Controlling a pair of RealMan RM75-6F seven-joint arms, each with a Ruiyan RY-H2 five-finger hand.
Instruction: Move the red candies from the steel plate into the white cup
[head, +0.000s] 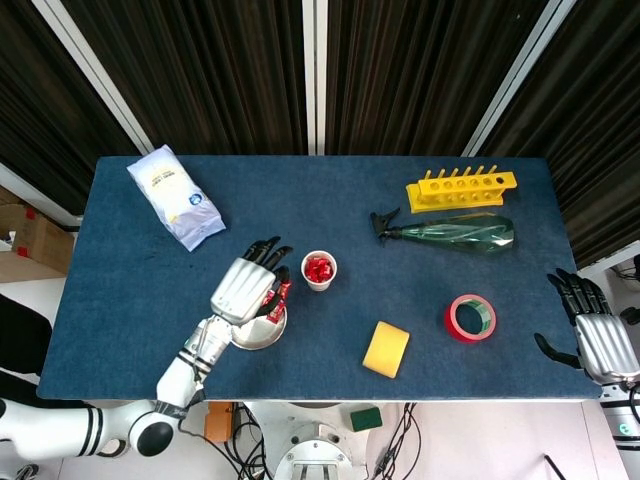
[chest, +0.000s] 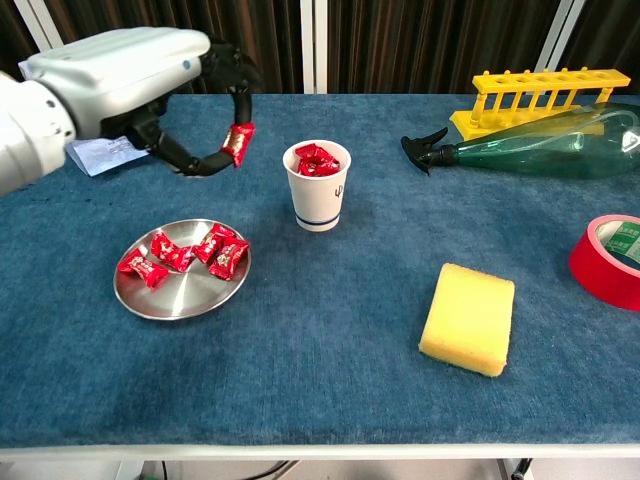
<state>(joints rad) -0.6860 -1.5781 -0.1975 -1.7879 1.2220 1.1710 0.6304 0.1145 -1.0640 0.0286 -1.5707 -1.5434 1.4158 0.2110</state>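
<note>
— Candies first: where do they lie, and why is the left hand (chest: 140, 75) raised?

— Four red candies (chest: 185, 255) rest in the steel plate (chest: 182, 293), near the front edge of the tabletop, left of centre. The left hand hangs above the plate's far side, pinching one candy (chest: 238, 143) between thumb and a fingertip, the other fingers curled clear. Held that high, the sweet would clear the rim of the white cup (chest: 317, 186) without knocking it.

— And the cup?

— It stands near the middle of the tabletop, just right of the held candy, with red candies already inside, so the job looks partly done. The likely next step is a short carry rightward until the sweet is over the mouth.

— Anything further right?

— A yellow sponge (chest: 468, 318) lies toward the front edge, well off the path. The right hand (head: 590, 335) hovers at the right edge with fingers spread, holding nothing, seemingly parked out of the way.
</note>
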